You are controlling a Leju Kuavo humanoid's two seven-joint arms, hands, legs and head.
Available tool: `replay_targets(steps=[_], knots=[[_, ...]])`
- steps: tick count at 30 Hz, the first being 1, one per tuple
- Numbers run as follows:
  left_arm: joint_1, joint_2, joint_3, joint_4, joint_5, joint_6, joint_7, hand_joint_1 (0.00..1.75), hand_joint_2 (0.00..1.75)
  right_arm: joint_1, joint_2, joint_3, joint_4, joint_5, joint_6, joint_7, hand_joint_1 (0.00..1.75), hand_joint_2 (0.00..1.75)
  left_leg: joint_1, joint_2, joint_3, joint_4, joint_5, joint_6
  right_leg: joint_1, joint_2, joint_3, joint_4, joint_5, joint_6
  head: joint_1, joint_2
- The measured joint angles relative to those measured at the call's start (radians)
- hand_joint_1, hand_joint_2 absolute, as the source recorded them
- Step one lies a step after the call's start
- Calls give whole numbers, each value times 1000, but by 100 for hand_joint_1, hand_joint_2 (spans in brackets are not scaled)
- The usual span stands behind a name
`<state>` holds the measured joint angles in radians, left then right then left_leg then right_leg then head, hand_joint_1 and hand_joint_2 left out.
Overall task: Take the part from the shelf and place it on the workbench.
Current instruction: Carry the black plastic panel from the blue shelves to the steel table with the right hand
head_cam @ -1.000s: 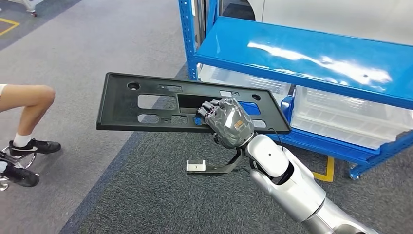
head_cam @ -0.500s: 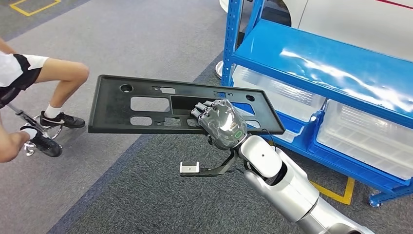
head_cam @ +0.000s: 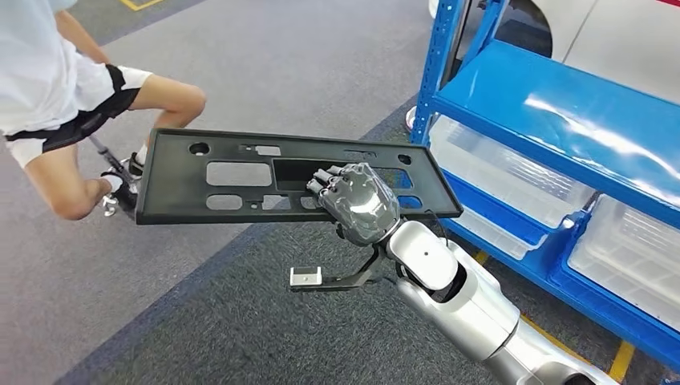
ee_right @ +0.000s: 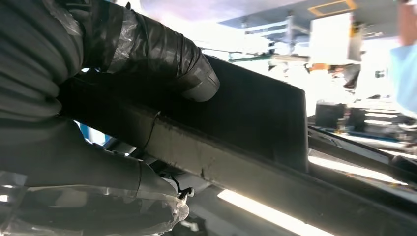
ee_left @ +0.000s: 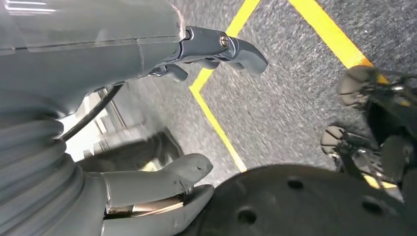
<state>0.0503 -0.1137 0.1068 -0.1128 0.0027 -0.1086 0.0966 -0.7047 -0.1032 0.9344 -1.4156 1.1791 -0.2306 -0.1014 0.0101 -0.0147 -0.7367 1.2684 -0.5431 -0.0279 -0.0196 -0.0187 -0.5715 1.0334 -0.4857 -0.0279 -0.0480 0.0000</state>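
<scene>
While the view has swung left since the earlier pictures, the grip looks the same.
Right hand: the right hand (head_cam: 358,200) clamps the black panel (head_cam: 240,172) by its near long edge, just right of the middle, held flat above the carpet (head_cam: 240,321).
Left hand: the left hand (ee_left: 147,118) hangs with fingers apart, holding nothing.
Wrist view: thumb (ee_right: 162,59) over the panel's edge.
Shelf: blue shelf (head_cam: 561,112) now farther right.
Person: a person (head_cam: 72,96) now nearer the panel.

Matt black plastic part (head_cam: 240,172), glossy blue painted metal shelf (head_cam: 561,120), clear smooth plastic bins (head_cam: 513,172), rough grey carpet floor (head_cam: 240,321), shiny silver right arm (head_cam: 457,297), right hand (head_cam: 357,200) wrapped in glossy clear film
</scene>
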Motion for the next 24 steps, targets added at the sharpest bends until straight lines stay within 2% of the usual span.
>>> replay_targets(steps=[1, 2, 3, 5, 6, 7, 8, 10, 11, 12, 14, 15, 16, 17, 18, 19, 21, 22, 23, 24], knots=[[0, 0, 0, 0, 1, 0, 0, 0, 175, 0, 0, 2, 2, 0, 0, 0, 175, 175, 2, 6, -18, 32, -5, -3, 0, -16, 0, 0, -2, 1, 0, 0], [1, 1, 0, 0, 2, 0, 0, 0, 175, 0, 2, 4, 4, 0, 1, 0, 175, 175, 3, 10, -16, 27, 9, -4, 0, -32, 2, 0, -4, 2, 0, 0], [1, 1, 0, 0, 3, 0, 0, 0, 175, -1, 3, 5, 5, 0, 1, 0, 175, 175, 3, 17, 8, -19, 40, -4, 0, -46, 4, 0, -6, 3, 0, 0], [2, 2, 0, 0, 4, 0, 0, 0, 175, -5, 8, 6, 6, 0, 1, 0, 175, 175, -4, 62, 83, -162, 99, 4, 3, -68, 11, 0, -12, 10, 0, 0], [3, 3, 0, 0, 5, 0, 0, 0, 175, -8, 10, 6, 7, 0, 1, 0, 175, 175, -9, 81, 109, -214, 114, 11, 6, -77, 13, 0, -15, 14, 0, 0], [4, 4, 0, 1, 5, 0, 0, 0, 175, -11, 11, 7, 7, 0, 1, 0, 175, 175, -14, 93, 120, -241, 118, 19, 9, -87, 15, -1, -17, 18, 0, 0], [4, 4, 0, 1, 6, 0, 0, 0, 175, -13, 12, 7, 8, 0, 1, 0, 175, 175, -18, 89, 119, -244, 116, 27, 12, -97, 16, -2, -18, 22, 0, 0], [6, 4, 0, 2, 7, 0, 0, 0, 175, -15, 16, 9, 9, 0, 1, 0, 175, 175, -16, 62, 119, -252, 121, 41, 13, -111, 23, -4, -23, 32, 1, 0], [6, 3, 0, 2, 8, -1, -1, 0, 175, -16, 18, 11, 10, 0, 2, 0, 175, 175, -13, 49, 122, -257, 124, 48, 11, -95, 22, 8, -35, 36, 1, 0], [4, 3, 0, 2, 9, -1, -1, 0, 175, -17, 20, 12, 10, 0, 3, 0, 175, 175, -11, 38, 125, -263, 128, 54, 9, -67, 10, 41, -58, 38, 1, 0], [0, 3, -1, 2, 11, -3, -2, 0, 175, -18, 20, 15, 13, 0, 5, 0, 175, 175, -9, 14, 128, -266, 131, 64, 7, -4, -46, 165, -122, 38, 2, 0], [-2, 3, -2, 2, 12, -3, -3, 0, 175, -17, 19, 16, 15, 0, 6, 0, 175, 175, -10, 0, 128, -265, 131, 66, 7, 11, -80, 232, -147, 37, 2, 0], [-3, 3, -3, 2, 12, -4, -3, 0, 175, -15, 18, 17, 17, 0, 7, 2, 175, 175, -11, -15, 128, -264, 131, 67, 8, 17, -105, 274, -154, 37, 2, 0], [-3, 3, -5, 2, 12, -4, -4, 0, 175, -13, 17, 18, 19, 1, 7, 3, 175, 175, -11, -31, 128, -262, 130, 67, 8, 19, -114, 280, -140, 36, 2, 0], [-3, 3, -8, 2, 12, -4, -4, 0, 175, -12, 16, 19, 20, 2, 6, 5, 175, 175, -12, -46, 128, -258, 129, 67, 8, 22, -105, 246, -107, 34, 2, 0], [-3, 2, -11, 3, 11, -5, -5, 0, 175, -12, 13, 20, 20, 3, 5, 7, 175, 175, -12, -61, 128, -254, 127, 66, 7, 33, -80, 182, -64, 31, 2, 0], [-4, 1, -19, 3, 5, -4, -6, 0, 175, -7, -4, 19, 16, 6, -4, 10, 175, 175, -12, -89, 122, -241, 122, 61, 4, 79, -35, 62, -7, 27, 2, 0], [-5, 0, -24, 3, 1, -3, -5, 0, 175, 1, -22, 16, 7, 7, -11, 12, 175, 175, -10, -102, 117, -237, 121, 56, 4, 95, -23, 30, 3, 25, 2, 0], [-4, -2, -30, 4, -4, -1, -4, 0, 175, 11, -43, 13, -4, 8, -20, 11, 175, 175, -8, -115, 111, -234, 122, 51, 5, 99, -21, 21, 1, 25, 2, 0], [-2, -2, -35, 4, -8, 1, -3, 0, 175, 21, -64, 7, -17, 9, -29, 10, 175, 175, -5, -129, 107, -234, 123, 45, 6, 86, -18, 17, 2, 23, 2, 0]])
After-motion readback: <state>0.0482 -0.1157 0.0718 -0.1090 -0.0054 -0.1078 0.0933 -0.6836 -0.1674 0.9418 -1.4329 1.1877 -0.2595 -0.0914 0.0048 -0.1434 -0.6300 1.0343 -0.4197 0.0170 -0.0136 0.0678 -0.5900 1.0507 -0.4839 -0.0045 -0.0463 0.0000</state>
